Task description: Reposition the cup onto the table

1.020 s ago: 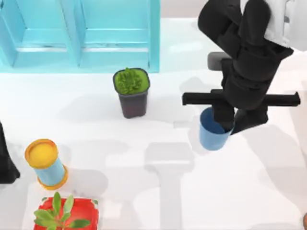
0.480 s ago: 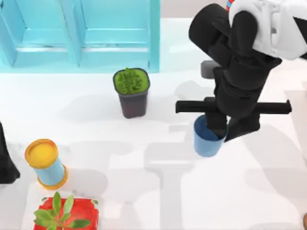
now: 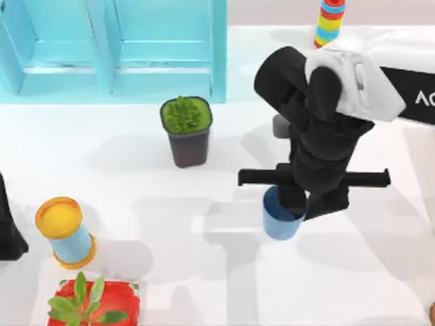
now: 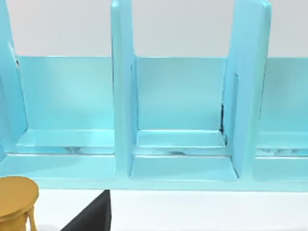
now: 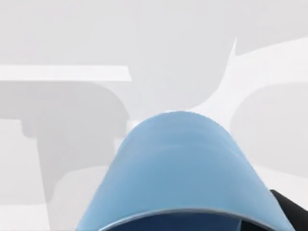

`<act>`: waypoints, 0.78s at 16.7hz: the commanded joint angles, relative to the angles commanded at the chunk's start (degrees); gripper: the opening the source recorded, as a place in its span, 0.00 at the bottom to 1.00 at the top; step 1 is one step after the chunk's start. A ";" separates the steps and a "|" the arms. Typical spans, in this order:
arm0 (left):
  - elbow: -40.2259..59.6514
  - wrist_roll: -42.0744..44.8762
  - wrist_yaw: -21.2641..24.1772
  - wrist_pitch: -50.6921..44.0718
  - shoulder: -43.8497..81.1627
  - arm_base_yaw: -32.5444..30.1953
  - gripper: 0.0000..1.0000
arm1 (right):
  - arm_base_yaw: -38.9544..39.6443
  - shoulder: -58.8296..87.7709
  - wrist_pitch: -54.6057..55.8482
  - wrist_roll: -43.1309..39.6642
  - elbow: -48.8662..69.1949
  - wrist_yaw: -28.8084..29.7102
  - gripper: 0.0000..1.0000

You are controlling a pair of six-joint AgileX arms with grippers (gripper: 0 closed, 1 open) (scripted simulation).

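Right jaws [image 3: 293, 202] were clamped on the rim of the small tapered blue plastic cup [image 3: 280, 221], which hung upright below them, base down, apparently just above the white worktop [image 3: 204, 272], right of centre. Left arm sat parked at the left edge.

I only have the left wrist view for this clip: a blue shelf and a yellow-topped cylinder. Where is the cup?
Observer: In the top view the cup is right of the middle of the table, mouth up.
Operator: Is anything holding it?
Observer: Yes, the right gripper is shut on its rim, with one finger inside.
Operator: And the left arm?
Observer: The left arm sits parked at the table's left edge.
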 joint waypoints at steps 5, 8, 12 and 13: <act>0.00 0.00 0.00 0.00 0.00 0.00 1.00 | 0.00 0.00 0.00 0.00 0.00 0.00 0.23; 0.00 0.00 0.00 0.00 0.00 0.00 1.00 | 0.00 0.00 0.00 0.00 0.00 0.00 0.45; 0.00 0.00 0.00 0.00 0.00 0.00 1.00 | 0.00 0.00 0.00 0.00 0.00 0.00 0.75; 0.00 0.00 0.00 0.00 0.00 0.00 1.00 | 0.00 0.00 0.00 0.00 0.00 0.00 0.83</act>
